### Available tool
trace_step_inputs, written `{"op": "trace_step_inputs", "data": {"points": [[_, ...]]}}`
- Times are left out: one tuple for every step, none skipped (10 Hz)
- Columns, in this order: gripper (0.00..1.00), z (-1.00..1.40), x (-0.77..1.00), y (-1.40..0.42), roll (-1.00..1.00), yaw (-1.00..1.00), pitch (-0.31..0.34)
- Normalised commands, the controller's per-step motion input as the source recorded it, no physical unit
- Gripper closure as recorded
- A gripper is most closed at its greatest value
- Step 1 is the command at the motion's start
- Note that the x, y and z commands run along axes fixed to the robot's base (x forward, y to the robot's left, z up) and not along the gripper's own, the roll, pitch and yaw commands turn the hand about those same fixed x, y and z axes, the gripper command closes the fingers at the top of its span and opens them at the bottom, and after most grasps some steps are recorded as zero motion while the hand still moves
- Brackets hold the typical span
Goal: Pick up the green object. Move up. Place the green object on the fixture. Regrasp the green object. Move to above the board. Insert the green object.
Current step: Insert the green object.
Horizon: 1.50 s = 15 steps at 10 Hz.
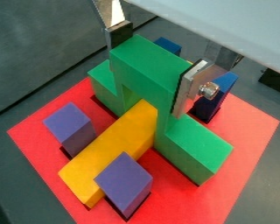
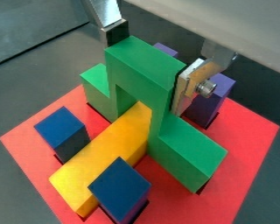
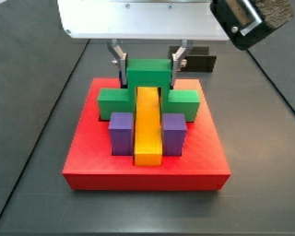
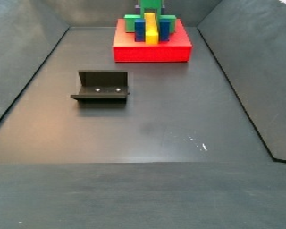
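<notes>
Where pincer (image 1: 149, 61) grips, bright green bridge-like object (image 1: 154, 101), seemingly seated on board (image 1: 241, 166)

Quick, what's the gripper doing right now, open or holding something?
Gripper: over the board, shut on the green object, its fingers clamping the raised middle cube.

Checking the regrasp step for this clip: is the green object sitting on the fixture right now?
No. In a side view the fixture stands bare on the floor, while the green object is at the board, with the gripper around its top.
</notes>
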Motion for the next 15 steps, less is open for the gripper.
{"op": "trace_step_inputs", "data": {"points": [[1.00, -0.18, 0.00, -0.01, 0.06, -0.13, 0.000], [1.00, -0.23, 0.00, 0.00, 0.07, -0.07, 0.000], [1.00, -0.26, 0.05, 0.00, 0.06, -0.06, 0.000], [1.00, -0.28, 0.06, 0.06, 0.07, -0.03, 0.000], [1.00, -0.26, 0.05, 0.10, 0.06, 0.00, 0.000], [1.00, -0.23, 0.04, 0.09, 0.05, 0.00, 0.000], [1.00, -0.20, 0.04, 0.07, 0.04, 0.00, 0.000], [1.00, -0.18, 0.02, 0.03, 0.04, 0.00, 0.000], [1.00, -0.19, 0.00, 0.01, 0.04, 0.00, 0.000], [1.00, -0.26, 0.00, 0.00, 0.04, 0.00, -0.006], [1.00, -0.27, -0.05, 0.00, 0.05, -0.01, -0.033], [1.00, -0.15, -0.13, -0.01, 0.02, -0.06, -0.016], [1.00, -0.15, -0.09, 0.00, 0.01, -0.06, -0.011], [1.00, -0.23, -0.06, 0.00, 0.03, -0.02, -0.019], [1.00, -0.22, -0.01, 0.00, 0.06, -0.03, 0.000]]}}
